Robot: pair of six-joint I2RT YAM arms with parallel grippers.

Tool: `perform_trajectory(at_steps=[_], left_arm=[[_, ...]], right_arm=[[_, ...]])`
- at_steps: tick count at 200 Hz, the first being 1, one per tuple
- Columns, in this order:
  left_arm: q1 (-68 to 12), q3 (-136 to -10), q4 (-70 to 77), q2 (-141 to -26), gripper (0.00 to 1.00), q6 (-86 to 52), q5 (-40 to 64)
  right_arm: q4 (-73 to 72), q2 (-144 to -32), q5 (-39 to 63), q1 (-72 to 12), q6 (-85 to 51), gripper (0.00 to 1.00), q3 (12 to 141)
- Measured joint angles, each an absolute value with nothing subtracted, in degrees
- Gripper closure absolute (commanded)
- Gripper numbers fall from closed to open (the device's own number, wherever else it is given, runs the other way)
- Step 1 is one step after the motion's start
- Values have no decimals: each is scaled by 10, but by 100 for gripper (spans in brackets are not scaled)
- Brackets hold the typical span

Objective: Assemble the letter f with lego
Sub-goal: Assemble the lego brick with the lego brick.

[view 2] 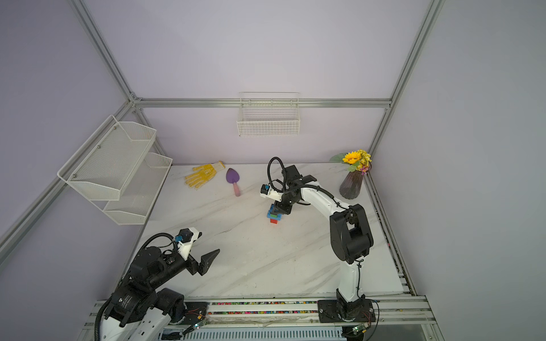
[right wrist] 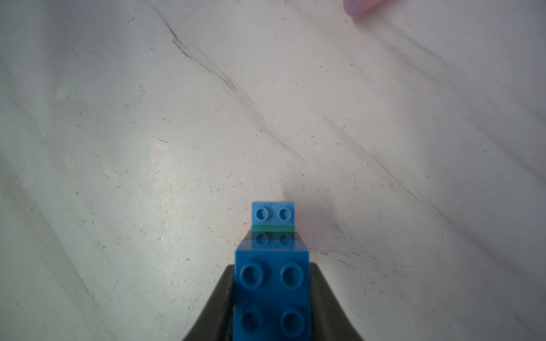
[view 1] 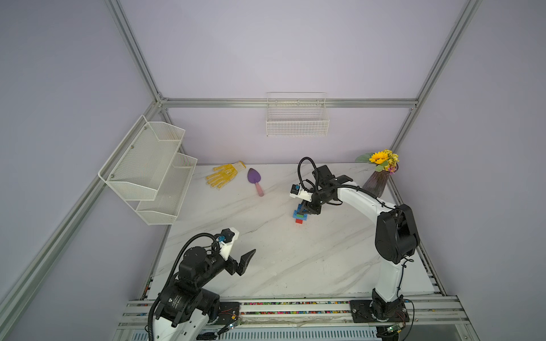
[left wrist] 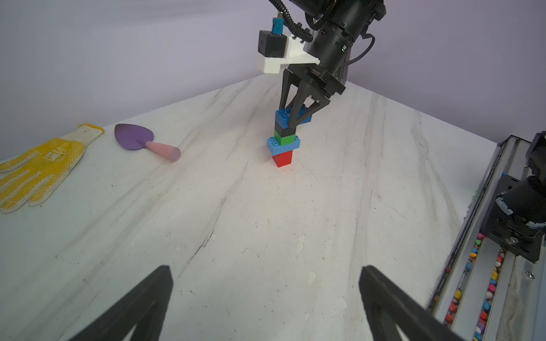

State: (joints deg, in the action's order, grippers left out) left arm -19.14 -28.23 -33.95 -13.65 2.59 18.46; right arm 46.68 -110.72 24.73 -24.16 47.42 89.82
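In both top views the lego stack (view 1: 299, 217) (view 2: 274, 216) stood upright on the table (view 1: 295, 265) (view 2: 280, 265), directly under the right gripper (view 1: 307, 210) (view 2: 279, 209), which pointed down onto its top. The left gripper (view 1: 246, 262) (view 2: 211, 261) hung well apart from it, near the arm bases.

The left wrist view gave the order from the table up: red brick (left wrist: 282, 158), light-blue bar (left wrist: 283, 146), green brick (left wrist: 285, 138), black brick (left wrist: 283, 129), then a darker top bar (left wrist: 282, 115). The right gripper (left wrist: 291, 116) was partly closed, its fingers clamping that top bar from both sides. The left gripper (left wrist: 265, 268) stood spread wide and empty (a trowel (left wrist: 134, 138) and a glove (left wrist: 38, 168) lay far off to one side).

The right wrist view looked straight down on the top bar (right wrist: 273, 298), pinched between the right gripper's (right wrist: 272, 268) two fingers. The light-blue bar (right wrist: 273, 214) stuck out beyond it, lower down.
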Motion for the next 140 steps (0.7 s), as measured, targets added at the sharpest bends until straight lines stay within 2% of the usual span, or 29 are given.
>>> perform_trajectory(at_steps=[13, 36, 51, 115, 140], left_arm=[[-191, -282, -340, -136, 0, 26, 185], [-191, -282, -340, -136, 0, 26, 185], [-191, -282, -340, -136, 0, 26, 185], [-191, -282, -340, -136, 0, 26, 187], [-191, -282, -340, -137, 0, 26, 187]], right_arm=[[470, -1108, 247, -242, 474, 84, 901], [474, -1112, 246, -242, 474, 70, 910], [478, -1115, 245, -242, 474, 65, 916], [505, -1135, 241, -241, 472, 54, 924], [514, -1143, 241, -239, 472, 53, 922]])
